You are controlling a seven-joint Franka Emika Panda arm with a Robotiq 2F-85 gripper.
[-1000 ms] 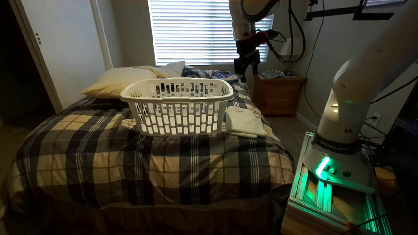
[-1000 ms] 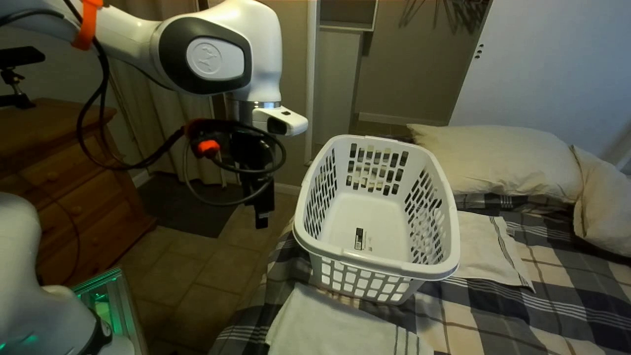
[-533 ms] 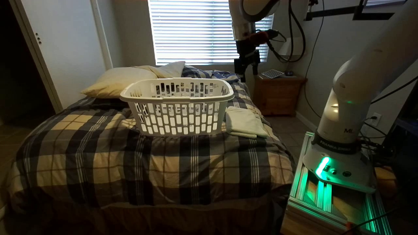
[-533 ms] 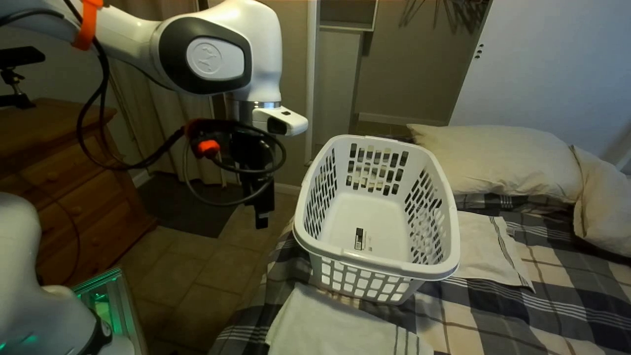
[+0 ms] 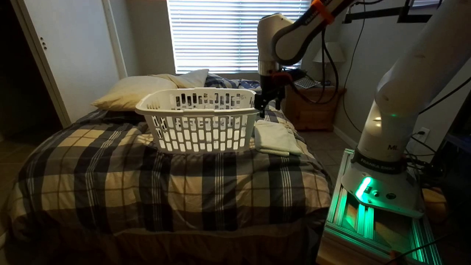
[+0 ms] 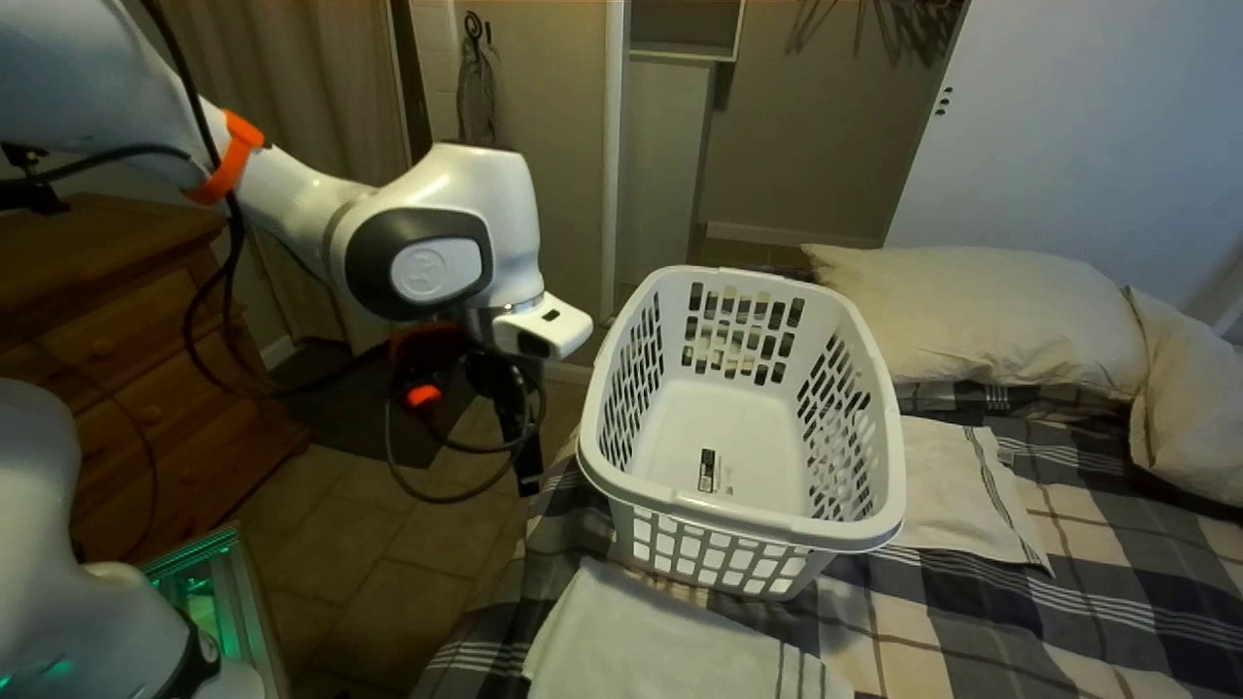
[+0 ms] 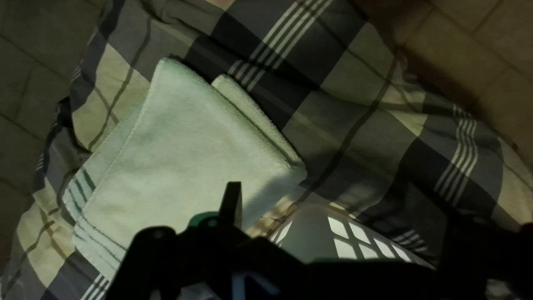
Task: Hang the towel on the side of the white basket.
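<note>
A pale folded towel (image 5: 276,138) lies on the bed against the end of the white basket (image 5: 198,127). The same towel (image 6: 670,641) is at the bottom edge in an exterior view and fills the left middle of the wrist view (image 7: 179,137). The basket (image 6: 738,519) stands upright; its slotted end wall (image 7: 308,233) shows at the bottom of the wrist view. A second pale cloth (image 6: 957,490) lies along the basket's long side. My gripper (image 5: 269,110) is open and empty above the bed, near the basket's end and higher than the towel. It also shows in an exterior view (image 6: 527,481).
The plaid bedspread (image 5: 176,198) lies under everything. Cream pillows (image 5: 136,90) are behind the basket. A wooden nightstand (image 5: 312,106) with a lamp stands beyond the arm. A wooden dresser (image 6: 146,388) stands at the left. Tiled floor (image 6: 408,544) lies beside the bed.
My arm has come down in the last half second, lowering the open gripper toward the bed and slightly toward the basket in an exterior view. The towel, second cloth and basket have not moved.
</note>
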